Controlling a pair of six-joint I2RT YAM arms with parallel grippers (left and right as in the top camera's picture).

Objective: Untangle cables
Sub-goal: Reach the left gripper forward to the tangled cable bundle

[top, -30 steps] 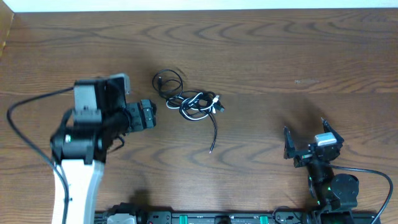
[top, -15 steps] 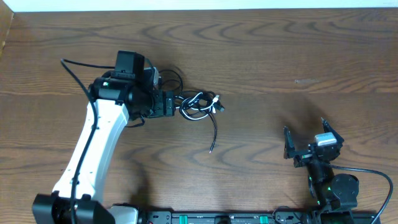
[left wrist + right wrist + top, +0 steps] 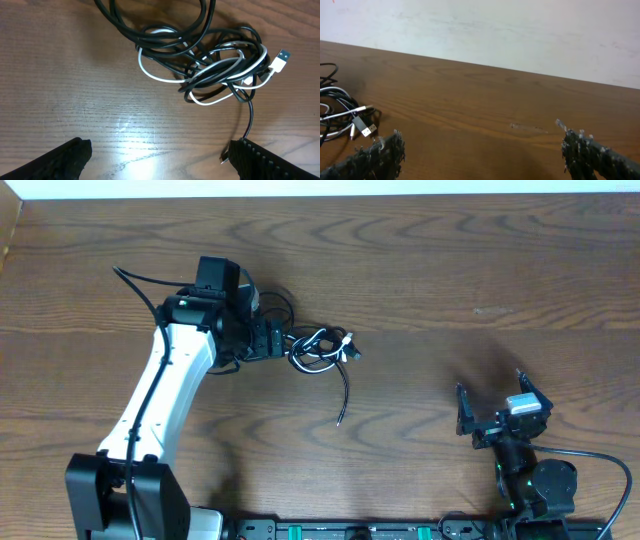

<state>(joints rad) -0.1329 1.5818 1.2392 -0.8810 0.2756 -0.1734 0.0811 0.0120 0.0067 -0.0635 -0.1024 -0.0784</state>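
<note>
The left fingers (image 3: 60,162) gape wide over the cables (image 3: 215,70), gripping nothing; the right fingers (image 3: 375,160) gape wide, empty.

Even overhead light; white glare patch on table (image 3: 125,125), left wrist view; soft shadows.

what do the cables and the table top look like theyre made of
Cables: black and white cords, likely rubber or plastic sheathing with a slight sheen; they bend in soft loops. The plug tip looks metal, silvery. Table: wood or wood-look laminate, brown grain lines, semi-gloss given the light glare.
</note>
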